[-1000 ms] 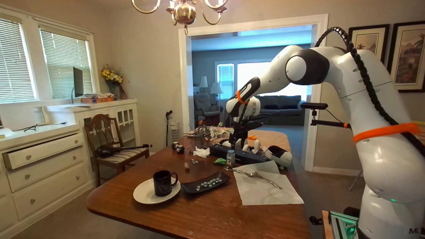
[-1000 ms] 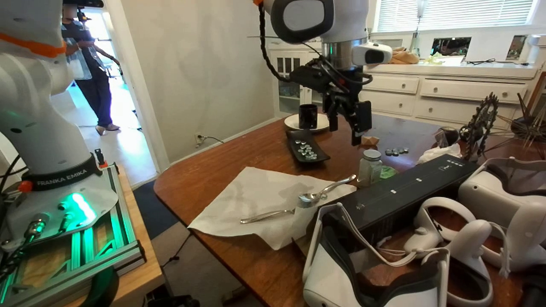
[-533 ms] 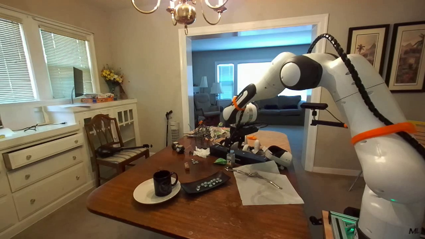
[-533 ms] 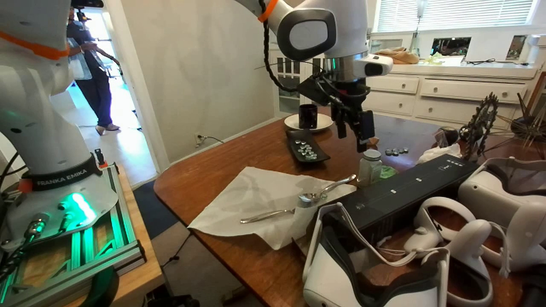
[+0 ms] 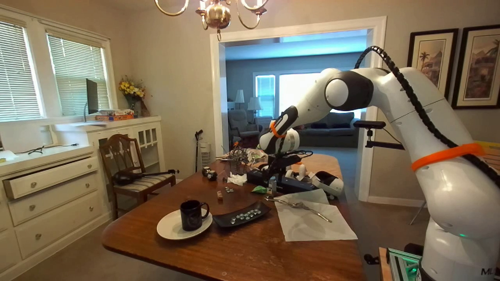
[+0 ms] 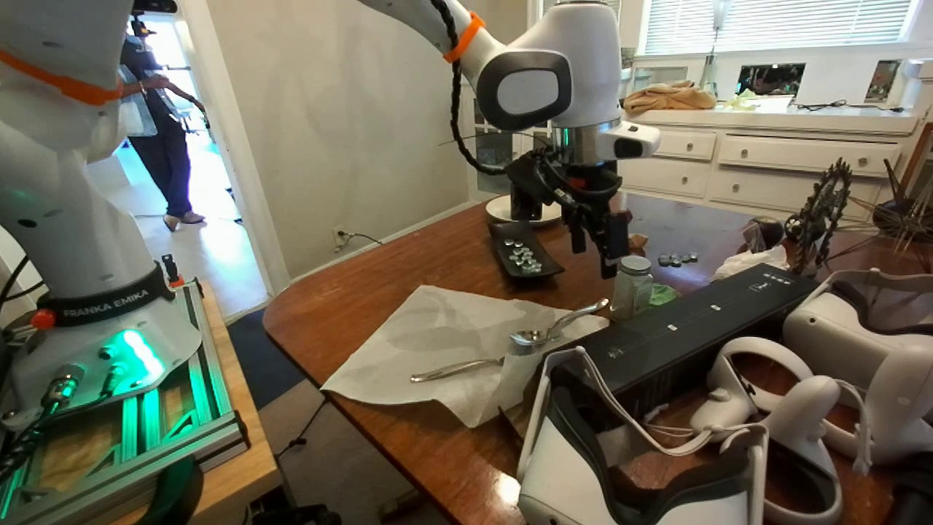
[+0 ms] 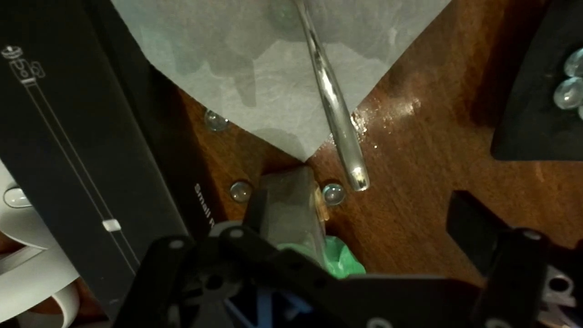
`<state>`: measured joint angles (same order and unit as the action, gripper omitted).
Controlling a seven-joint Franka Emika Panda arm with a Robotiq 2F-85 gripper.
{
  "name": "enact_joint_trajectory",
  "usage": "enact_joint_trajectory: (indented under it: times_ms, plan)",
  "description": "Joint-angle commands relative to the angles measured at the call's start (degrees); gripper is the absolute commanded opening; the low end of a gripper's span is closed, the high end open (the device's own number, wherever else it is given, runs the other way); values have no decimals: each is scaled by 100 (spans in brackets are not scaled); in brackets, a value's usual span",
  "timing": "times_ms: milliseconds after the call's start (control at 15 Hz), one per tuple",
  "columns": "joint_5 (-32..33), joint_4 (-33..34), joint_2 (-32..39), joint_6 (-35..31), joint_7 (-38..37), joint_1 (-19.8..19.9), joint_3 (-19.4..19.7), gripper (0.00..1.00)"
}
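My gripper (image 6: 595,261) stands open with nothing held, low over the wooden table, close by a glass jar (image 6: 632,290) with a silvery lid. In the wrist view the jar (image 7: 291,205) shows between the open fingers, right beside the left finger; whether they touch I cannot tell. A crumpled green piece (image 7: 344,260) lies next to the jar. Clear glass beads (image 7: 333,194) rest near it on the wood. The handle of a silver utensil (image 7: 334,105) reaches over the corner of a white paper sheet (image 7: 209,54). In an exterior view the gripper (image 5: 270,177) is right above the jar's top.
A long black box (image 6: 700,321) lies behind the jar, with white headsets (image 6: 568,474) and controllers around it. A black tray (image 5: 223,221) holds beads. The dark mug (image 5: 191,215) stands on a white plate (image 5: 167,230). A tan piece (image 6: 638,242) sits near the gripper.
The gripper has come down toward the tabletop and closer to the jar, its fingers staying apart. The arm has lowered with it. Objects on the table have not moved.
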<state>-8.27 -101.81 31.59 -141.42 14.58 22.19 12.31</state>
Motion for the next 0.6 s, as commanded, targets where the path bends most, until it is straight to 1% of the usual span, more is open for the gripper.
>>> enact_joint_trajectory:
  times_ms: [0, 333, 467, 533]
  plan:
    - [103, 16, 57, -57, -75, 87, -105, 100]
    - [108, 23, 79, -81, -82, 94, -116, 100]
    - [162, 76, 192, -47, -127, 67, -92, 100]
    - [122, 134, 288, 11, -77, 101, -146, 100]
